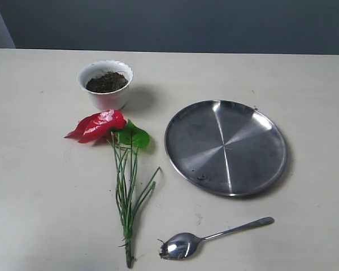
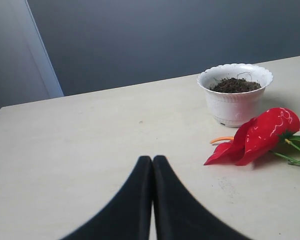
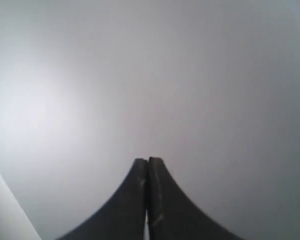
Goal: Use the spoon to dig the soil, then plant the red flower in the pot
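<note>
Both grippers are seen shut on nothing: the left gripper is held low over the table with its jaws pressed together, facing the pot, and the right gripper is likewise closed, pointed at a blank grey surface.

The spoon is laid flat near the front edge, well apart from the pot, with its bowl dirtied. Its thin handle could be skidded or missed by a pinch from above. The red flower is laid with its bloom just beside the pot's base, so it could be brushed aside during digging. The pot looks light, and it could be pushed or tipped by a hard scoop. The long stems could splay, and the bloom could be toppled out of a shallow hole.

2 containers are present. The pot is filled with soil to a little below its scalloped rim, so spills over the rim are likely. The steel plate is marked only by a few dark crumbs.
</note>
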Controlling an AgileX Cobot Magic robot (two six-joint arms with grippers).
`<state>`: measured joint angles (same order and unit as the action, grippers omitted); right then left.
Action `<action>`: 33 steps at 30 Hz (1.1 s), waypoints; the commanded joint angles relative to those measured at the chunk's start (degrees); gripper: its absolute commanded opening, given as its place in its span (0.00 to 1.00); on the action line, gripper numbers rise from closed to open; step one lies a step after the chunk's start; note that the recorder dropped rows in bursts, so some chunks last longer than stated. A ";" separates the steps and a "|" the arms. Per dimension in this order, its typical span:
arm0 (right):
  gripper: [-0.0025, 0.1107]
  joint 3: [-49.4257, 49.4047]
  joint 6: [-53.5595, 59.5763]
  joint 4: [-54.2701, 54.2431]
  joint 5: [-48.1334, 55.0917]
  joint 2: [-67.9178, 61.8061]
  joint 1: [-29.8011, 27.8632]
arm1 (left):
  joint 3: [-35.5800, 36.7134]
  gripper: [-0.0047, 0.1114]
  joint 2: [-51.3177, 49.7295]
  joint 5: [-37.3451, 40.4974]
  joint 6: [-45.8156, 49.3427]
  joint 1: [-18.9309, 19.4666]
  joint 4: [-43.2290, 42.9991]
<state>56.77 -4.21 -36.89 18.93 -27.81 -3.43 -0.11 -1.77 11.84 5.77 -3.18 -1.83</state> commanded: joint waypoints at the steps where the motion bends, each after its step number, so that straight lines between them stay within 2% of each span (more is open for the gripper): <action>1: 0.02 24.45 -3.43 16.06 22.26 -22.82 0.12 | 0.11 0.04 0.42 -0.25 -0.14 0.17 0.06; 2: 0.02 27.58 -6.09 20.22 24.80 -25.29 0.12 | 0.11 0.04 0.42 -0.25 -0.14 0.17 0.06; 3: 0.02 32.19 -13.25 32.41 32.15 -30.74 0.12 | 0.11 0.04 0.42 -0.25 -0.14 0.17 0.06; 4: 0.02 33.30 -15.99 36.89 36.27 -32.59 0.12 | 0.11 0.04 0.42 -0.25 -0.14 0.17 0.06; 5: 0.02 34.22 -18.91 43.62 45.01 -37.12 0.12 | 0.11 0.04 0.42 -0.25 -0.14 0.17 0.06; 6: 0.02 33.69 -18.91 44.23 50.71 -39.95 0.12 | 0.11 0.04 0.42 -0.25 -0.14 0.17 0.06; 7: 0.02 31.99 -18.73 41.80 51.03 -42.29 0.40 | 0.11 0.04 0.42 -0.25 -0.14 0.17 0.06; 9: 0.02 23.03 -21.28 39.53 50.49 -41.81 4.54 | 0.11 0.04 0.42 -0.25 -0.14 0.17 0.06; 12: 0.02 3.88 -41.32 39.54 36.12 -33.45 13.72 | 0.11 0.04 0.42 -0.25 -0.14 0.17 0.06; 18: 0.02 -20.82 -69.41 41.97 25.97 -21.96 27.18 | 0.11 0.04 0.42 -0.25 -0.14 0.17 0.06; 22: 0.02 -27.68 -89.03 49.54 27.65 -19.42 37.73 | 0.11 0.04 0.42 -0.25 -0.14 0.17 0.06; 24: 0.02 -28.28 -99.73 55.82 30.12 -20.15 44.00 | 0.11 0.04 0.42 -0.25 -0.14 0.17 0.06; 28: 0.02 -28.28 -115.55 61.72 31.68 -26.80 55.24 | 0.11 0.04 0.42 -0.36 -0.14 0.17 0.06; 31: 0.02 -27.05 -117.07 60.15 29.72 -35.20 60.72 | 0.11 0.04 0.42 -0.36 -0.14 0.17 0.06; 33: 0.02 -24.92 -117.07 58.45 28.38 -41.32 62.24 | 0.11 0.04 0.42 -0.36 -0.14 0.17 0.06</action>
<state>29.54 -119.28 22.28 49.24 -61.81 56.19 -0.11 -1.77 11.84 5.77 -3.18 -1.83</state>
